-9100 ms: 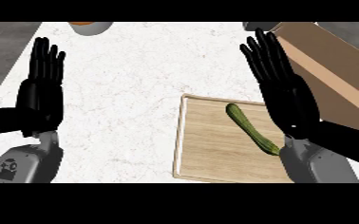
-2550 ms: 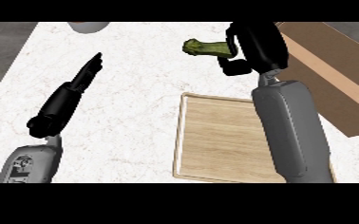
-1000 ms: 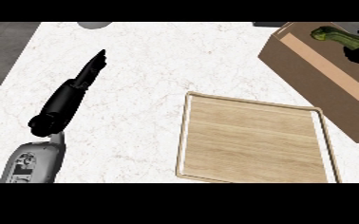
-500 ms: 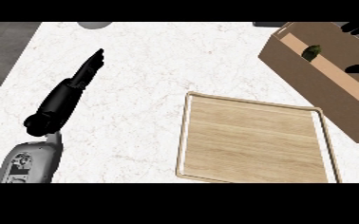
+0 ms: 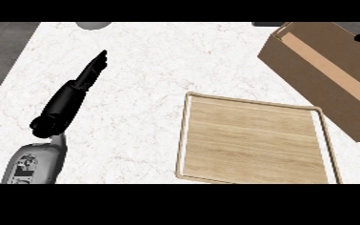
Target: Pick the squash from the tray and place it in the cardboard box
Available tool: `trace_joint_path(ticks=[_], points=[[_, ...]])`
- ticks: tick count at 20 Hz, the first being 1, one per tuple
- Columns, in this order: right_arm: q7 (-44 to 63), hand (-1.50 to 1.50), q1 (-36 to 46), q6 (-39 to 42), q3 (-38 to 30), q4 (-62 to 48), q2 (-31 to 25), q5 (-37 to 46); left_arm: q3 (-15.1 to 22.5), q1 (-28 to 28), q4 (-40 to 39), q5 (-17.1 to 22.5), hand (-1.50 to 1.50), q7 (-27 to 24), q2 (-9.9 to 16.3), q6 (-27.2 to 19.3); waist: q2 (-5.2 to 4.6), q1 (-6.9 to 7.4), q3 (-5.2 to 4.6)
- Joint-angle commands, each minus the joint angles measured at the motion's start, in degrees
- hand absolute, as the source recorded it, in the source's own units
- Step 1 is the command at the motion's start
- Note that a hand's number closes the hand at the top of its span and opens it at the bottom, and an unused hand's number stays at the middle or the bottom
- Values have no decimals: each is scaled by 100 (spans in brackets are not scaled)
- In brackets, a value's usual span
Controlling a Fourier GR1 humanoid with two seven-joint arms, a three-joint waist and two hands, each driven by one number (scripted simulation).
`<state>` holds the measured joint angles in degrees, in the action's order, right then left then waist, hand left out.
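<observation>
The wooden tray (image 5: 253, 140) lies bare on the white marble counter at the lower right. The cardboard box (image 5: 316, 71) stands at the right edge, its open top and a strip of its inner wall visible; no squash shows anywhere. My left hand (image 5: 90, 71) rests at the left of the counter, edge-on, fingers straight and pointing away, holding nothing. Only a dark fingertip of my right hand shows, at the right edge.
A grey round object (image 5: 94, 25) peeks in at the top left edge. A dark object (image 5: 267, 24) shows at the top right, just beyond the box. The counter's left edge meets a grey floor strip (image 5: 10, 47).
The squash, seen half a second ago inside the box's opening, no longer shows. The view has barely changed; the box sits at about the same place. My left hand has moved slightly to the right.
</observation>
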<state>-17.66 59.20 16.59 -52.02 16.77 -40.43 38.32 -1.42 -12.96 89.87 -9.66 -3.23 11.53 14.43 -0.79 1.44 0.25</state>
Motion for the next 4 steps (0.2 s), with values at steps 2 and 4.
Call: trace_joint_path(ticks=[2, 4], points=[[240, -150, -153, -15, -752, -294, -564, -696, -21, 231, 120, 74, 0, -203, 51, 110, -34, 114, -1], [-174, -150, -543, -233, -800, -304, -465, -766, 54, 13, 206, 9, 0, 73, -88, -23, -39, 96, 3]])
